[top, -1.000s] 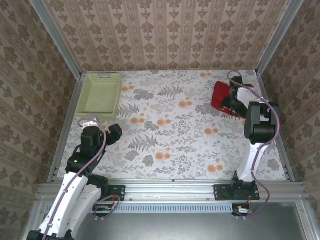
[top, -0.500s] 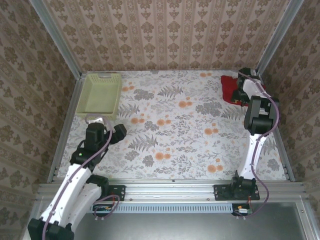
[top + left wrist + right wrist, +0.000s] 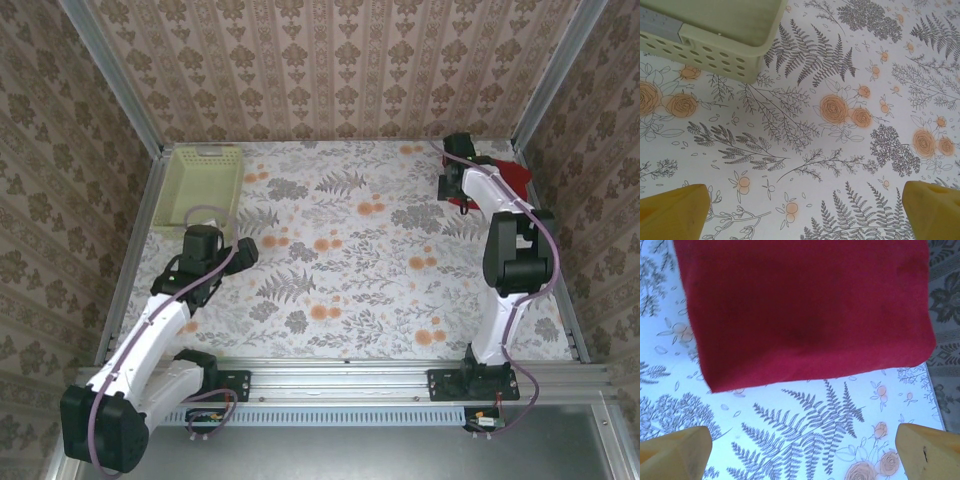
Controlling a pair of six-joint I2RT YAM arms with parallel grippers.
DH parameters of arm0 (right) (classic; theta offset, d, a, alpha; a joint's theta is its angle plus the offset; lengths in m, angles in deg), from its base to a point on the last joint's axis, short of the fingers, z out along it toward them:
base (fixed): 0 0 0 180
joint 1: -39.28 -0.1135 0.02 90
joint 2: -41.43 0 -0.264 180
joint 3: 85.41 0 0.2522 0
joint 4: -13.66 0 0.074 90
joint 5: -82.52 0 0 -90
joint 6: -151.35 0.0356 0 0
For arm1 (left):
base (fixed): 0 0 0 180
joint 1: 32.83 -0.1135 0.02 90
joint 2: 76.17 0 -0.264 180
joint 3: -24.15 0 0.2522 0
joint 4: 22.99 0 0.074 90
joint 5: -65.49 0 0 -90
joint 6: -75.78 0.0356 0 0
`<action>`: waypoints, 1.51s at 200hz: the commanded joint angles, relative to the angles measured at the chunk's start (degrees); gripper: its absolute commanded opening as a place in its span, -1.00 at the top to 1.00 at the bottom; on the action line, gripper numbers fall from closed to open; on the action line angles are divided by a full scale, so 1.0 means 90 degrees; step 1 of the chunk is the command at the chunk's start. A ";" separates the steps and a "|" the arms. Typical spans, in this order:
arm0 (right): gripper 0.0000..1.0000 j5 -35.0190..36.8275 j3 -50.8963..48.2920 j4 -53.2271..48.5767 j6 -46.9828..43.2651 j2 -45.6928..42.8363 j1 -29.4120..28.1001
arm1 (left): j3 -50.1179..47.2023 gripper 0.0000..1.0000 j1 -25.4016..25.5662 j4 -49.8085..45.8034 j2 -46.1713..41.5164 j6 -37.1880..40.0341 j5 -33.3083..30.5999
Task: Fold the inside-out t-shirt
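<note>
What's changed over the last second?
The bunched red cloth t-shirt shifted toward the far right corner; the right gripper is open, off it. The left gripper, open, edged forward. The pale green perforated plastic basket stayed put.

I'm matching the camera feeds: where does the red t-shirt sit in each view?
Top external: the red cloth t-shirt lies in the far right corner, partly behind the right arm.
Right wrist: it spans the upper half, beyond the open right gripper.
Left wrist: a pale green perforated plastic basket corner, upper left.
Shared landmark: the floral-printed table cover.
</note>
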 commanded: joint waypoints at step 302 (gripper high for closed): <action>-1.00 -0.2556 -0.7346 0.9482 -0.0787 -0.2700 -0.0252 | -0.1785 -0.99 -0.1971 0.8703 0.4035 0.3759 0.0628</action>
